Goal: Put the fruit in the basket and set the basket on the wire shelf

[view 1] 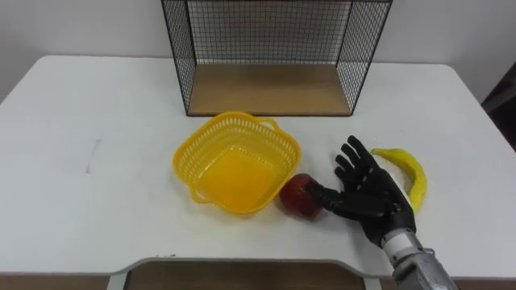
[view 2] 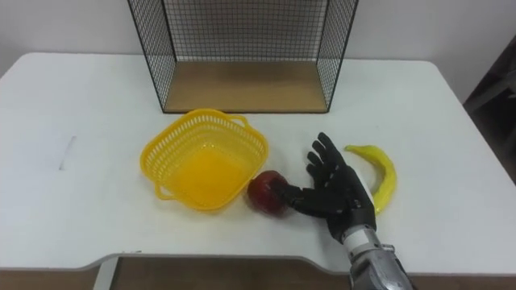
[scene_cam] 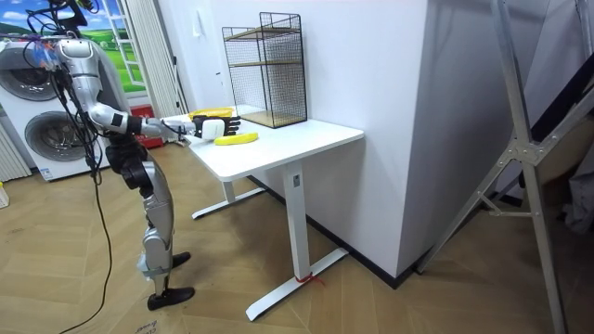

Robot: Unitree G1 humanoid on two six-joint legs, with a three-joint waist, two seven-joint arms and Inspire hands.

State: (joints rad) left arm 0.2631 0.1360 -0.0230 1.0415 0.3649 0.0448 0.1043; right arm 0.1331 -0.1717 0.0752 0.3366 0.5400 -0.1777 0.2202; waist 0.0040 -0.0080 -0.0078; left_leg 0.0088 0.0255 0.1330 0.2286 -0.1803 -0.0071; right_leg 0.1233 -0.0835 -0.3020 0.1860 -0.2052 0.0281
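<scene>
Sitting just left of the right hand (view 1: 369,192), the apple (view 1: 300,196) touches its thumb, beside the basket (view 1: 242,121); fingers spread, gripping nothing. Banana (view 1: 409,173) lies on the table (view 1: 81,121), off the hand's right.

No readable text, label, brand, number or sign on anything in view, near or far. Well left of the yellow basket (view 1: 271,145), on the white table (view 1: 72,97), just a faint thin grey stroke (view 1: 92,156), possibly a pen mark or scratch, too slight to make out as a letter or figure.
</scene>
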